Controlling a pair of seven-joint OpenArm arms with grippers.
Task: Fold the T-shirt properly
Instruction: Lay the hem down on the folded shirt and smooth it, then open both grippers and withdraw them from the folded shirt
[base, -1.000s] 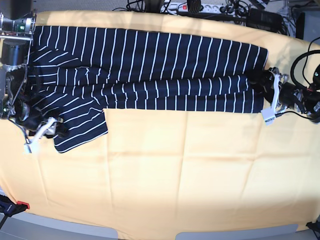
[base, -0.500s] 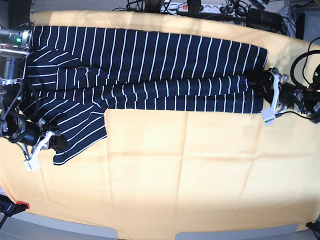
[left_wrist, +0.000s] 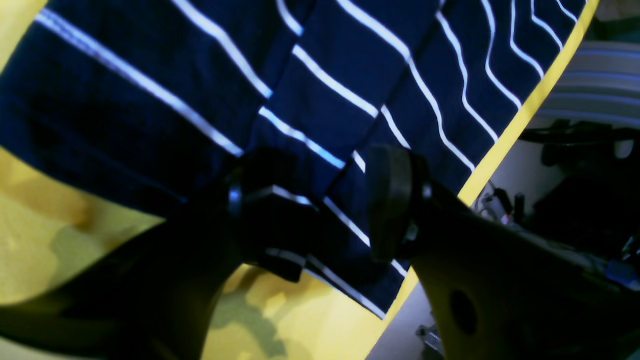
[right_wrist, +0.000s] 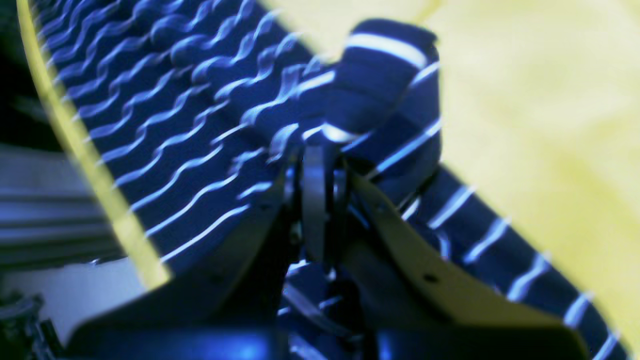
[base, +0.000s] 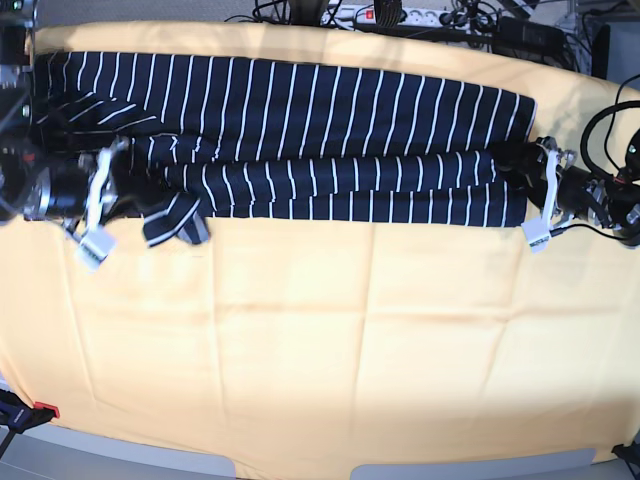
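Overall: a dark striped shirt stretched across a yellow-covered table, one robot arm at each end, seen from above and from two wrist cameras.
T-shirt: a long band across the upper part of the base view, already doubled lengthwise, white stripes running across it; its lower edge is a rolled, slightly lumpy fold.
Sleeve: a small bunched flap at the left of the base view, lifted and curled just below the main band.
Right gripper: at the left of the base view; its jaws are pinched together on a wad of the striped sleeve cloth, which bulges above them in the right wrist view.
Left gripper: at the right edge of the base view, over the shirt's hem corner; its jaws stand apart with cloth lying between and under them, not pinched.
Handling: the fabric looks thin, light and limp. It will likely sag, drag and wrinkle when pulled, so it wants a grip at edges or corners, through all layers.
Where to hold: judged best at the sleeve hem on the left and the hem corner on the right.
Table cover: yellow cloth, creased, bare across the lower half of the frame.
Containers: none visible in any view.
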